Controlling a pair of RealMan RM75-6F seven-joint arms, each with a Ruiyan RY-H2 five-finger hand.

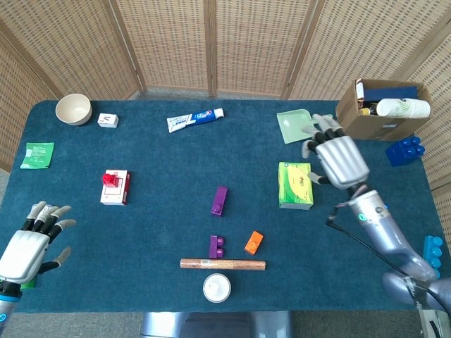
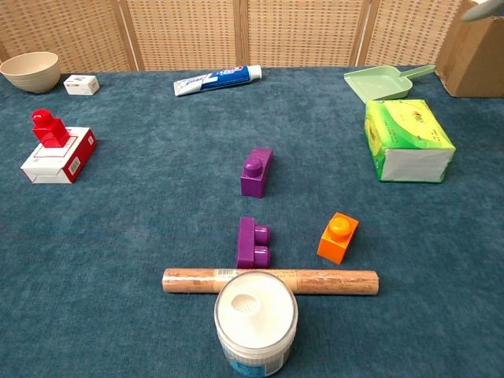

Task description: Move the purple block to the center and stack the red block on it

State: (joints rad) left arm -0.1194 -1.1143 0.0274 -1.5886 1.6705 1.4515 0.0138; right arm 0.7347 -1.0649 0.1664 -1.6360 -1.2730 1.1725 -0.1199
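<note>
At the middle of the desk (image 1: 155, 218) we find the purple block (image 1: 219, 201) lying flat, apart from everything else. The red block (image 1: 108, 179) sits on top of a red-and-white box (image 1: 115, 189) well to the left. Nearer the front edge we note a second purple block (image 1: 216, 246) just beside an orange block (image 1: 254, 242), with a brown rod (image 1: 223, 264) touching the second purple block's front end and a white-lidded jar (image 1: 217, 287) in front of the rod. A green box (image 1: 294, 184) stands to the right of the centre. The right hand (image 1: 337, 156) hangs above the desk beside this green box, fingers apart, holding nothing. The left hand (image 1: 32, 243) hovers at the near left corner, fingers spread and empty. No item lies between the two task blocks.
</note>
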